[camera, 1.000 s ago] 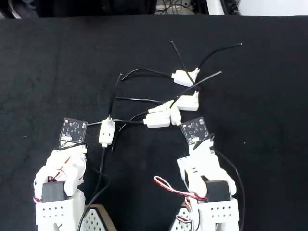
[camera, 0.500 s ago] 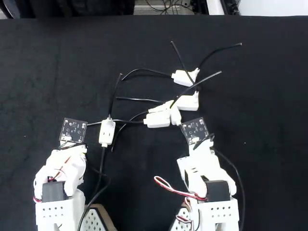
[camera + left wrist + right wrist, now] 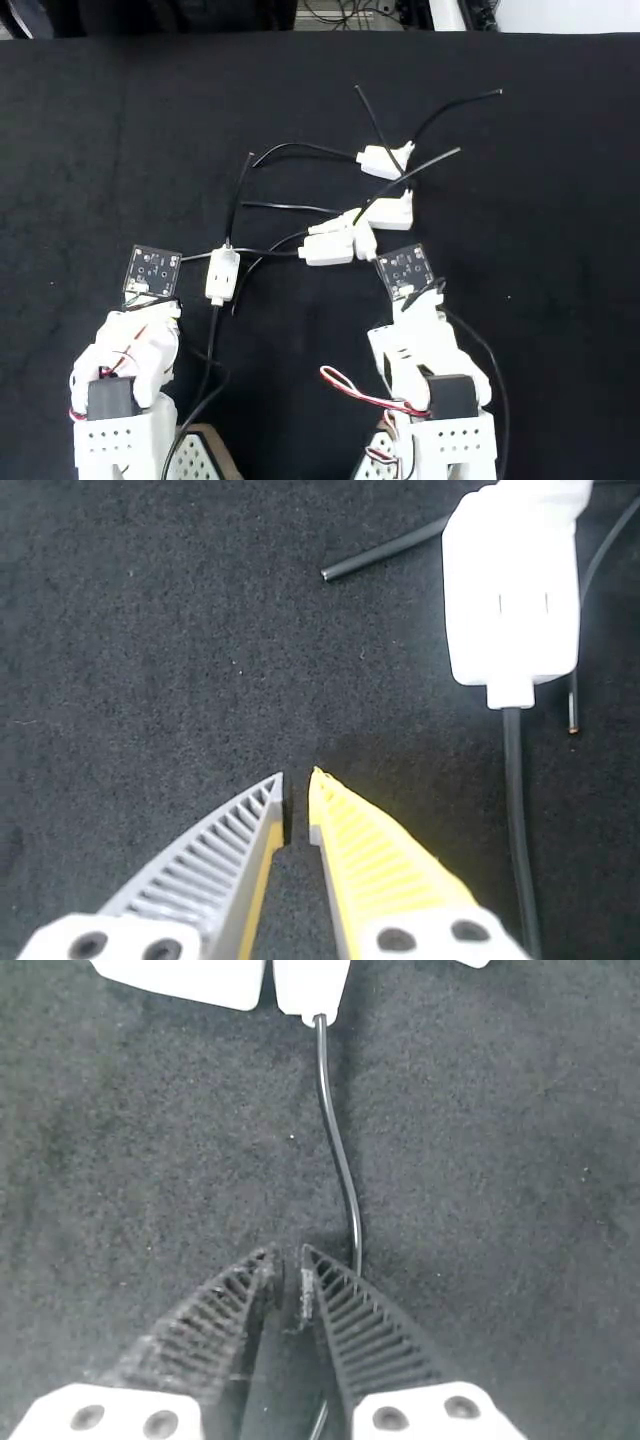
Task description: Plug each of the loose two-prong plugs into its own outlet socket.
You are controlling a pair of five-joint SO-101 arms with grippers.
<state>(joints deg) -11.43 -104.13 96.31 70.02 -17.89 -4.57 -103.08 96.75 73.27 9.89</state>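
Left tool [image 3: 297, 780] was clenched on nothing in its own wrist view, its grey and yellow fingertips a sliver apart just over the black worktop [image 3: 150, 630]. A white outlet block [image 3: 512, 590] with two thin slots in its face lay apart from the tips, off on the yellow finger's side. Its black cord [image 3: 515, 800] ran back alongside that finger, and a cut cord end [image 3: 385, 550] lay near the block. Bare cloth spread ahead of the tips and on the grey finger's side.

Right tool [image 3: 288, 1252], in the right wrist view, was likewise clenched and empty, with its fingertips almost touching. Ahead of it, two white connector bodies [image 3: 190, 975] lay side by side, well apart from the tips. A thin cord [image 3: 340, 1140] ran from one of them back to just beside a fingertip. Open cloth lay on both sides.

From the high view, the left arm [image 3: 125, 365] and right arm [image 3: 430, 365] stood at the near edge with a gap between them. The outlet block lay just ahead of that gap, nearer the left arm. A cluster of white plugs [image 3: 330, 250] lay ahead of the right arm, and one more white piece [image 3: 383, 160] lay farther out, with cords fanning off. Wide bare cloth ran along both sides and the far edge. Beyond the far edge were dark shapes and cables in the room.
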